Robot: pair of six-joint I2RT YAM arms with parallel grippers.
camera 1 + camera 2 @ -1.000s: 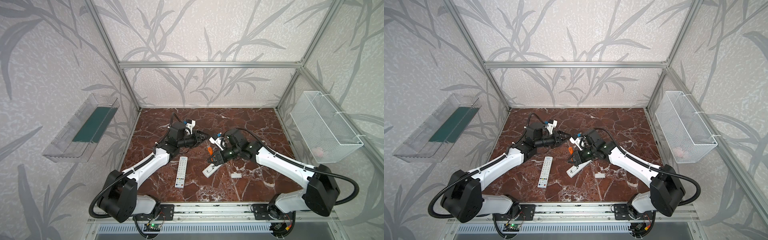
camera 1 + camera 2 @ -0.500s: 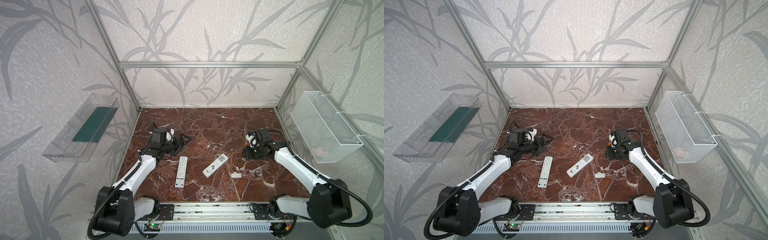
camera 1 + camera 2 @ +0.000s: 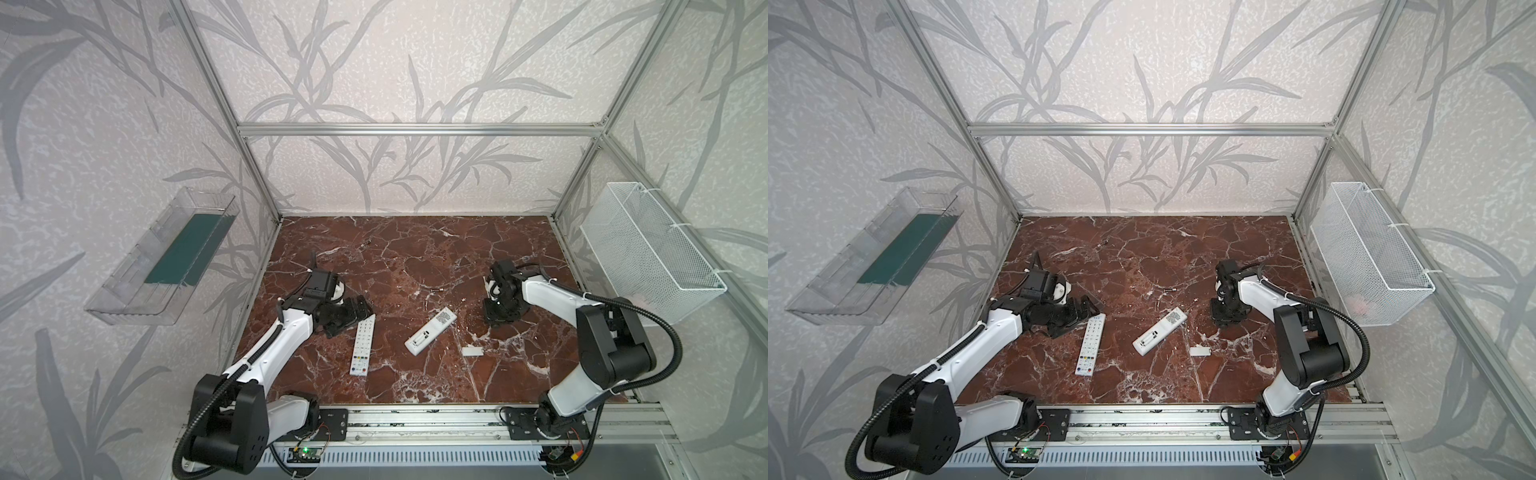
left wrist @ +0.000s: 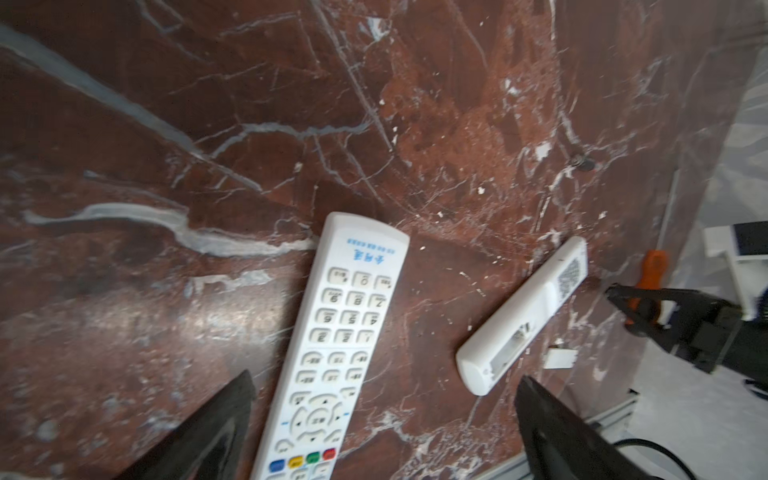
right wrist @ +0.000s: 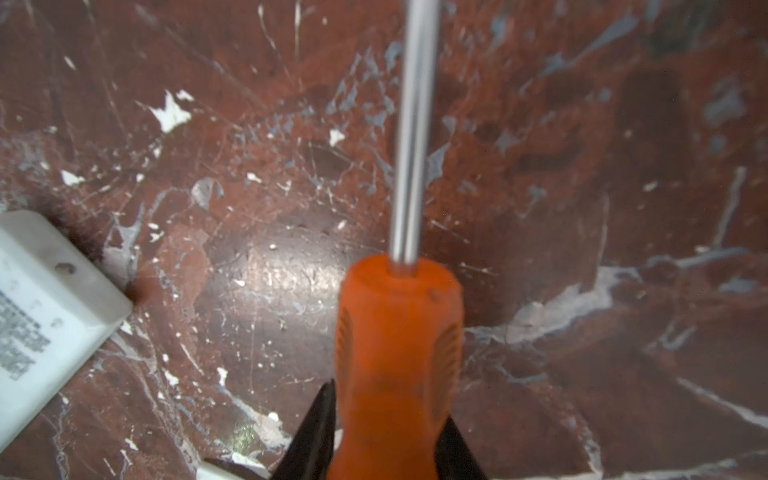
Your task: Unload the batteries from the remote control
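Right gripper (image 3: pixel 500 319) clamped tight on the orange handle of a screwdriver (image 5: pixel 399 353), steel shaft sticking out past the fingertips. It sits just right of the flipped remote (image 3: pixel 430 336). Left gripper (image 3: pixel 353 319) has jaws spread wide with nothing between them. It is left of the flipped remote, by the far end of the keypad remote (image 3: pixel 363 345), which lies buttons up; contact unclear. Flipped remote lies back up on the table (image 3: pixel 415 249), battery bay uncovered. Small white cover (image 3: pixel 473 351) just beside its near end, on the right. One battery (image 3: pixel 436 288) lies loose just behind the flipped remote, toward the back wall. Second battery (image 3: pixel 365 245) well apart from it, further back and left.
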